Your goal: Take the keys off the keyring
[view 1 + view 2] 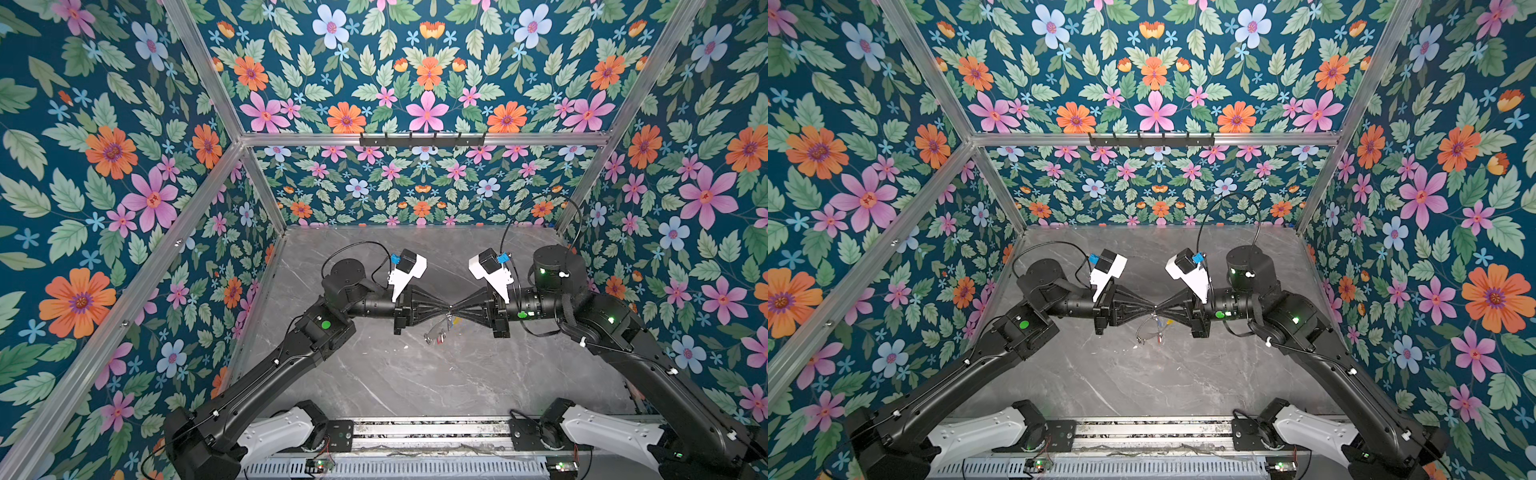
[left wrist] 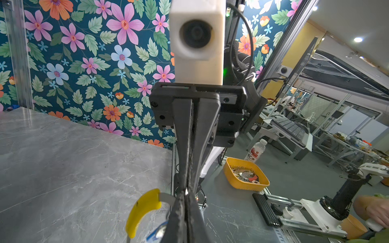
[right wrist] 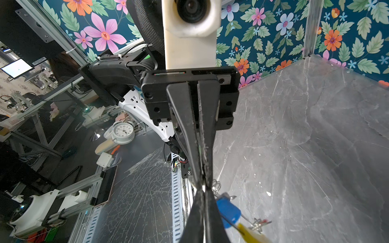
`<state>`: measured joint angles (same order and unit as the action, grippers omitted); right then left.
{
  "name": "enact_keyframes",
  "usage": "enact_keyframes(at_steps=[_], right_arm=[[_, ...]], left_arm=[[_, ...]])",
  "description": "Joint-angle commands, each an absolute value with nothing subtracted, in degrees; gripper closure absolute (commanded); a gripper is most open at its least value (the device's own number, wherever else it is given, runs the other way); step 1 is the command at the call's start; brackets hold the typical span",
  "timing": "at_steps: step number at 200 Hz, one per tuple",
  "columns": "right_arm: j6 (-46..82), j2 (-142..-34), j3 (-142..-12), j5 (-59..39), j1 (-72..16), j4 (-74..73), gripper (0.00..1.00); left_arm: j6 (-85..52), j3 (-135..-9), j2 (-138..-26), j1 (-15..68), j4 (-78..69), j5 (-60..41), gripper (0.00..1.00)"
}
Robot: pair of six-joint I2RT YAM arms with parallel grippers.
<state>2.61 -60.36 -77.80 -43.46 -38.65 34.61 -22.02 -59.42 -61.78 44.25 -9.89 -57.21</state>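
Grey hoop with a yellow arc, the keyring (image 2: 143, 208) hangs in the air over the middle of the table (image 1: 374, 374), well clear of every edge, straight below two sets of fingertips that meet nose to nose. There the right gripper (image 1: 457, 308) is pressed together, pinching its top rim. Touching the same spot, the left gripper (image 1: 445, 308) is pressed together too, on rim or split ring, too small to tell. With the blue-tagged key (image 3: 228, 211) dangling just beside, neither arm is nearer.
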Motion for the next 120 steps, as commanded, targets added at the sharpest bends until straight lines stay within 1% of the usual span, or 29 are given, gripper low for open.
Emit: enact_keyframes(at_steps=[1, 13, 28, 34, 45, 51, 59, 72, 90, 120], right_arm=[[1.8, -60.5, -78.3, -42.9, -38.7, 33.8, 1.00], [2.2, -60.5, -78.1, -42.9, -38.6, 33.3, 1.00], [3.3, -60.3, -77.8, -41.8, -38.7, 31.7, 1.00], [4.2, -59.9, -77.3, -41.1, -38.7, 30.5, 0.95], [6.0, -58.7, -76.0, -40.0, -38.7, 27.3, 0.82], [7.1, -57.9, -75.1, -39.5, -38.7, 25.2, 0.76], [8.7, -56.8, -73.6, -38.8, -38.7, 22.0, 0.69], [11.1, -55.1, -71.3, -37.7, -38.7, 17.6, 0.62], [14.9, -52.8, -67.5, -35.9, -38.6, 10.6, 0.56], [19.4, -50.0, -61.5, -33.7, -38.7, 2.0, 0.53]], left_arm=[[-20.8, -59.9, -61.8, 44.2, -10.2, -58.3, 0.97], [-20.9, -59.8, -61.9, 44.3, -10.7, -58.0, 1.00], [-21.3, -59.1, -61.9, 44.4, -12.3, -57.3, 1.00], [-21.8, -58.6, -61.8, 44.5, -13.7, -56.7, 1.00], [-22.9, -57.2, -61.3, 44.6, -17.1, -55.5, 1.00], [-23.4, -56.2, -61.0, 44.6, -19.2, -54.5, 1.00], [-24.2, -54.6, -60.3, 44.6, -22.6, -52.8, 1.00], [-24.9, -51.9, -59.1, 44.8, -28.5, -50.3, 1.00], [-25.1, -48.8, -58.0, 44.9, -35.1, -46.5, 1.00], [-25.8, -43.9, -57.2, 45.2, -46.9, -42.0, 1.00]])
